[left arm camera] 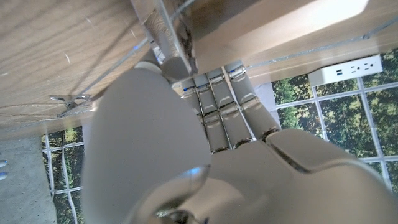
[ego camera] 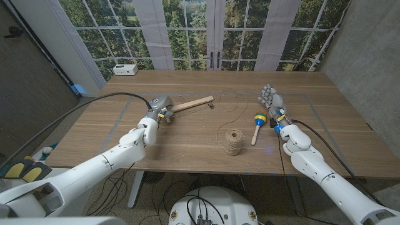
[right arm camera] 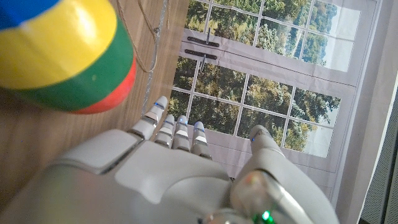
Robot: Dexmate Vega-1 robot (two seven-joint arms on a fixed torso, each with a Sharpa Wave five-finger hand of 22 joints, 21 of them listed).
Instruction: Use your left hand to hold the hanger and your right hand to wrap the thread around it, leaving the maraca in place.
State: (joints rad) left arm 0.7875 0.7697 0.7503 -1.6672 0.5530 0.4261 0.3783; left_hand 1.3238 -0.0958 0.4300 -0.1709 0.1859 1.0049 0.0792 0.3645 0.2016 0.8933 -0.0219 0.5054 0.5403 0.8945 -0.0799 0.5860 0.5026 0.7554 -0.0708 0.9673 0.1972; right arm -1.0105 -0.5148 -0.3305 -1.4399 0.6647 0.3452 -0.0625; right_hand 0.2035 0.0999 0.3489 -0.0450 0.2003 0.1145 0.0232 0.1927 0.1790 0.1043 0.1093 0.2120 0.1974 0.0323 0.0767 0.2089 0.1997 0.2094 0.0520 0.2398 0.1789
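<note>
My left hand [ego camera: 160,106] grips the hanger [ego camera: 192,104], a wooden bar lying toward the table's [ego camera: 187,140] far edge, left of the middle; my fingers [left arm camera: 219,99] curl over its end; my right hand [ego camera: 271,100] stands released, fingers apart, holding nothing, toward the right edge; the maraca [ego camera: 258,124] lies just beside it, striped head near my palm; the thread [ego camera: 234,142] sits as a spool near the front edge, a loose strand trailing toward the hanger; a power strip [ego camera: 125,69] rests at the far left corner.

Left hand [ego camera: 160,105] covers the hanger [ego camera: 192,104] end (maraca [right arm camera: 59,46] cropped)
</note>
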